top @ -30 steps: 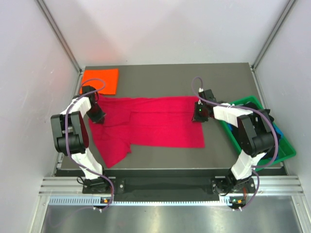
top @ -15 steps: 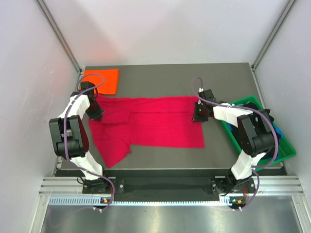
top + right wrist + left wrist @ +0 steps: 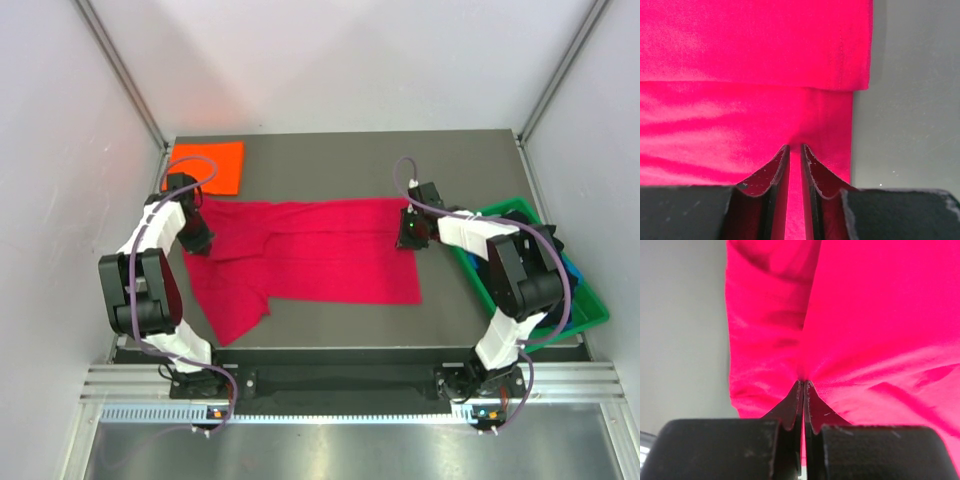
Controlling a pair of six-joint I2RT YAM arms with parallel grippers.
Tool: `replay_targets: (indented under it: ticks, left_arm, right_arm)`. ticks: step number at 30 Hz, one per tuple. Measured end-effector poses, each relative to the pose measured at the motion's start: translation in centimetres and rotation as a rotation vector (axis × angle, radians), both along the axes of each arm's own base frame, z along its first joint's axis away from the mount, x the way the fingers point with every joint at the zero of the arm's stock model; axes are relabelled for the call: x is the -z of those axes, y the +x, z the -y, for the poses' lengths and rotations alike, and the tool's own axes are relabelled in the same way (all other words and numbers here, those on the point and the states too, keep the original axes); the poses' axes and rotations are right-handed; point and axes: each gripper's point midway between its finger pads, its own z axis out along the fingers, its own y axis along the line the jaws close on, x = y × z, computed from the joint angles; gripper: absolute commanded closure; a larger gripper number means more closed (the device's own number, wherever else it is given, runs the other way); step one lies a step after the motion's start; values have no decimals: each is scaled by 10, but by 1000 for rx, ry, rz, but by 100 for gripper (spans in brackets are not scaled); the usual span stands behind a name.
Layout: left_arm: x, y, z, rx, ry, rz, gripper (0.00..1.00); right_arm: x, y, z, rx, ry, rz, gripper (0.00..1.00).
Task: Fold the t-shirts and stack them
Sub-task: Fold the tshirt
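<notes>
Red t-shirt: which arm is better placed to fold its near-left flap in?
Left, probably: the left gripper pinches the red t-shirt beside that flap; the right gripper is over its opposite end.

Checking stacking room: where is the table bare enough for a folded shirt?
Bare table lies beyond the red shirt, right of the orange shirt, and along the near edge. Crowded at the left gripper, right gripper and green bin.
</notes>
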Motion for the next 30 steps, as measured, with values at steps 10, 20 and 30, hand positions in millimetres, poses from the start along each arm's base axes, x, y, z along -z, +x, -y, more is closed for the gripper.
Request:
replay_targets:
  ticks: [10, 20, 30]
  left_arm:
    - [33, -31, 9, -6, -33, -108, 78]
    - [-20, 29, -5, -34, 11, 68, 72]
    - [-14, 106, -32, -68, 40, 155, 77]
  right_arm:
    - [0, 4, 4, 5, -21, 4, 84]
    - [-1, 8, 16, 17, -68, 6, 84]
    - [-1, 14, 28, 31, -90, -6, 84]
